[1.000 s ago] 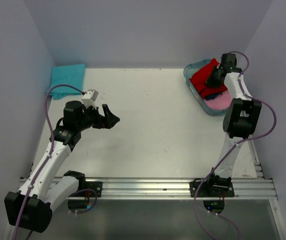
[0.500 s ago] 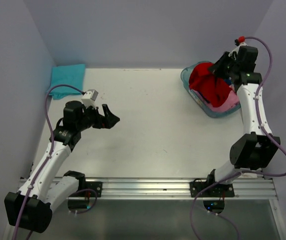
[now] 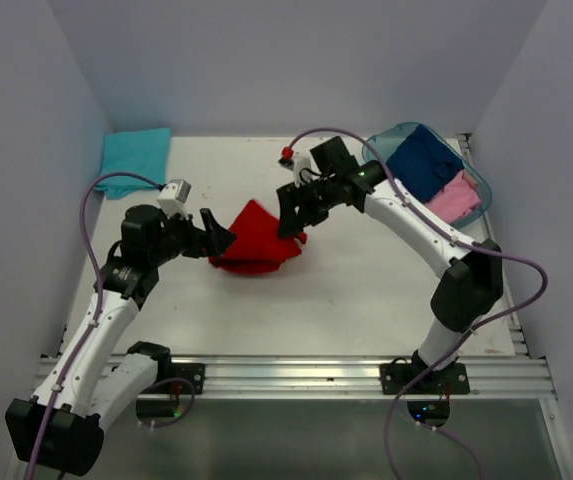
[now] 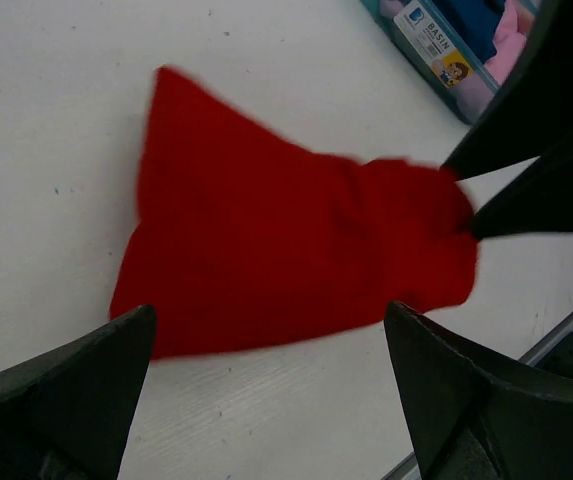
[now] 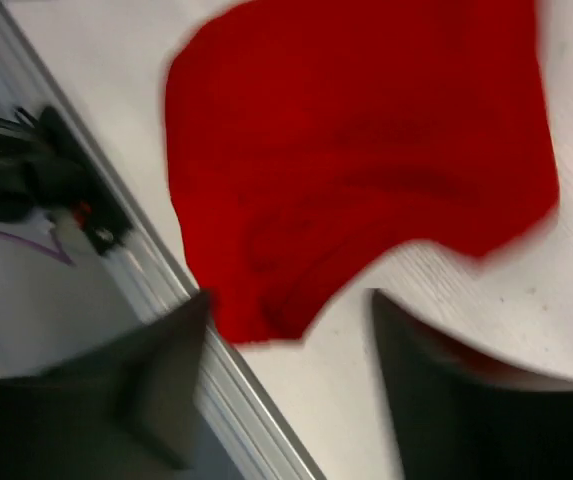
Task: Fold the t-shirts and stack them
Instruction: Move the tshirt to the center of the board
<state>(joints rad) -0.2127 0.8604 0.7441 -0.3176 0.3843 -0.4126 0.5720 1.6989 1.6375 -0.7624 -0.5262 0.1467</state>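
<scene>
Starting at the near side of the desk (image 3: 366, 290), we find the left gripper (image 3: 222, 238) hovering just beside the left edge of the red t-shirt (image 3: 254, 245), its jaws spread wide with nothing between them. The red t-shirt is in the air, rumpled, over the middle of the desk, bunched rather than flattened, with no fold line we can make out. At its right end sits the right gripper (image 3: 292, 215). In both wrist views its fingers stand apart, with the cloth's edge at their tips rather than clamped. The blur there keeps us from being sure that the cloth is wholly free.

Farther back on the right, the teal basket (image 3: 478, 195) holds a navy t-shirt (image 3: 424, 155) and a pink t-shirt (image 3: 451, 197), both loose and unfolded. In the far left corner a turquoise t-shirt (image 3: 136, 152) lies as a neat flat rectangle, which we take to be a finished fold and the base of the stack.

We judge the task to be early. One shirt of four looks done. The red one is out over the desk but needs spreading, folding and carrying to the turquoise one. The navy and pink ones wait in the basket.
</scene>
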